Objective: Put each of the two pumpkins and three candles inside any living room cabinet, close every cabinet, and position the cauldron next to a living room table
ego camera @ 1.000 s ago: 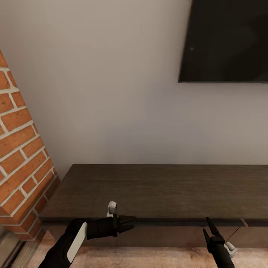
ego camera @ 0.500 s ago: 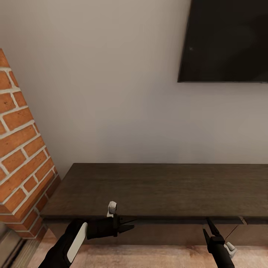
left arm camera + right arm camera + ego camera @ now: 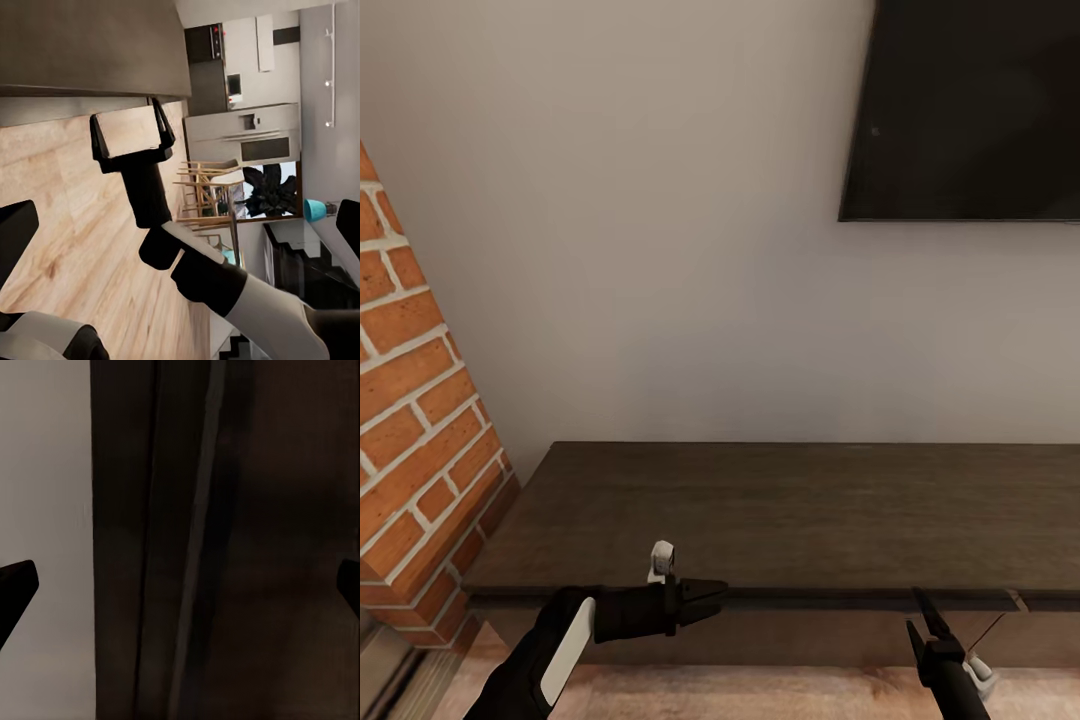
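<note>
Nearest, the left gripper (image 3: 705,597) points sideways along the cabinet (image 3: 780,515) front edge, jaws spread open. The right gripper (image 3: 922,610), jaws spread, aims straight at the dark front just beyond it. The cabinet's long axis runs left-right beneath the wall-mounted television (image 3: 970,110).

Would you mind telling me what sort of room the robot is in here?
Most likely a living room: a long, low dark-brown cabinet stands against a plain wall, a flat black screen hangs above it, and a brick column rises beside it.
</note>
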{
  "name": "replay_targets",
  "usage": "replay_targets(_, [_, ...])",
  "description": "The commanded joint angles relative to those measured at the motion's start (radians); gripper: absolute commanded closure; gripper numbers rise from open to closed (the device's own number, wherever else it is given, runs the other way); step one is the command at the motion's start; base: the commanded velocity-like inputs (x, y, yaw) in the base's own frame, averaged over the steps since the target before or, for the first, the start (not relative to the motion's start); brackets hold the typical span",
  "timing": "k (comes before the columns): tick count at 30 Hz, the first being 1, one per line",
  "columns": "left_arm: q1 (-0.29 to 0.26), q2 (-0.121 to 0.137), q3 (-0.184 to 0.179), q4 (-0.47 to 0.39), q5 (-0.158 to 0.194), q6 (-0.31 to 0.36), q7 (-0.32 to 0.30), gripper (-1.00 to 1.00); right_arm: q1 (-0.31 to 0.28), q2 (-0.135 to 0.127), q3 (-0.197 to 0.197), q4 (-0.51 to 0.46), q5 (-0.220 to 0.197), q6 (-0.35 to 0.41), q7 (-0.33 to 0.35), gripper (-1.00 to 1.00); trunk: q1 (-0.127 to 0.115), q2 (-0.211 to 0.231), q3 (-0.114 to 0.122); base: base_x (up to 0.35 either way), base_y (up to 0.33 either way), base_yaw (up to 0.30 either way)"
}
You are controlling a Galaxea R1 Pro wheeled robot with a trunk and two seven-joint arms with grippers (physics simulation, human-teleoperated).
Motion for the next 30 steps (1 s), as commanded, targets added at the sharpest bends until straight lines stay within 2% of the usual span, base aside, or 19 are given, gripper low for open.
replay_targets(1, [0.0, 0.0, 0.0, 0.0, 0.001, 0.005, -0.002, -1.0, -0.001, 0.0, 0.0, 0.009, -0.011, 0.011, 0.002, -1.0, 0.0, 0.0, -0.001, 0.001, 0.0, 0.0])
replay_targets(3, [0.0, 0.0, 0.0, 0.0, 0.001, 0.005, -0.002, -1.0, -0.001, 0.0, -0.001, 0.05, -0.013, 0.011, 0.001, -1.0, 0.0, 0.0, -0.001, 0.0, 0.0, 0.0])
replay_targets(7, [0.0, 0.0, 0.0, 0.0, 0.001, 0.005, -0.002, -1.0, -0.001, 0.0, -0.002, 0.072, -0.015, 0.011, 0.001, -1.0, 0.0, 0.0, -0.001, 0.0, 0.0, 0.0])
replay_targets(30, [0.0, 0.0, 0.0, 0.0, 0.001, 0.005, -0.002, -1.0, -0.001, 0.0, -0.002, 0.074, -0.013, 0.014, 0.013, -1.0, 0.0, 0.0, -0.001, 0.015, 0.004, 0.0])
